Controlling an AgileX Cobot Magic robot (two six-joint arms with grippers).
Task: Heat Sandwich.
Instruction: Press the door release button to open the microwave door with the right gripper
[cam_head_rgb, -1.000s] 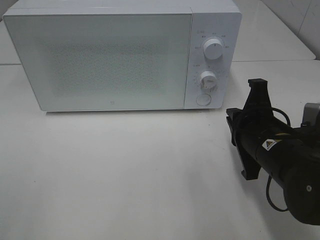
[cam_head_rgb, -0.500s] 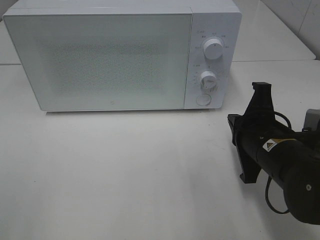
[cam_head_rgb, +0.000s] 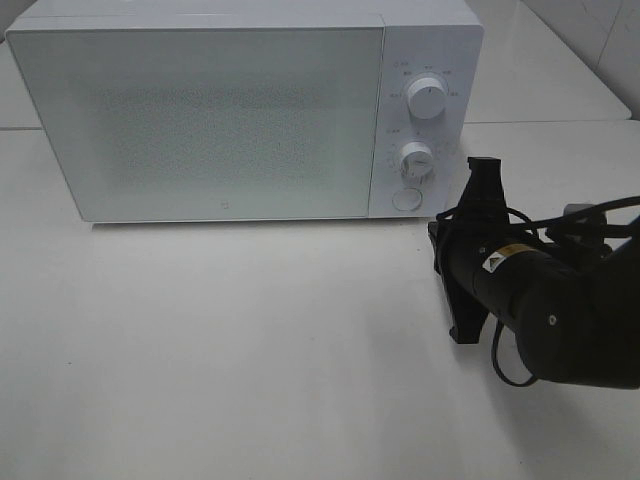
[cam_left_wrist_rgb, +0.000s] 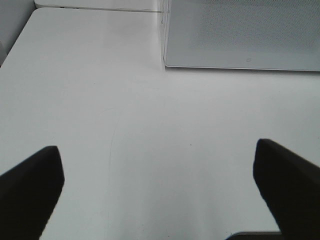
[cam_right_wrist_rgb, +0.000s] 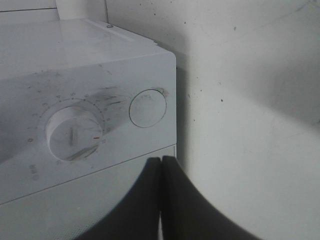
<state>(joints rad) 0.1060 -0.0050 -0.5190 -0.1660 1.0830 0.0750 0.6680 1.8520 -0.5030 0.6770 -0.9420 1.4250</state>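
Note:
The sandwich is out of view in every frame. The white microwave (cam_head_rgb: 220, 110) stands at the back of the table with its door shut. My right gripper (cam_head_rgb: 437, 238) is shut with nothing in it, just right of the control panel and a little below the round button (cam_head_rgb: 406, 198). In the right wrist view the closed fingertips (cam_right_wrist_rgb: 161, 162) point at the panel below that button (cam_right_wrist_rgb: 148, 108), beside the lower knob (cam_right_wrist_rgb: 74, 132). My left gripper (cam_left_wrist_rgb: 160, 190) is open over bare table, its two fingers (cam_left_wrist_rgb: 30, 190) wide apart, with the microwave's door corner (cam_left_wrist_rgb: 240, 35) ahead.
The panel carries an upper knob (cam_head_rgb: 427, 100) and a lower knob (cam_head_rgb: 416, 160). The white table (cam_head_rgb: 250, 340) spreads out in front of the microwave. A tiled wall (cam_head_rgb: 590, 40) runs along the far right.
My right arm has swung left, bringing its gripper closer to the microwave's control panel. Its fingers have stayed shut. The left gripper has not moved.

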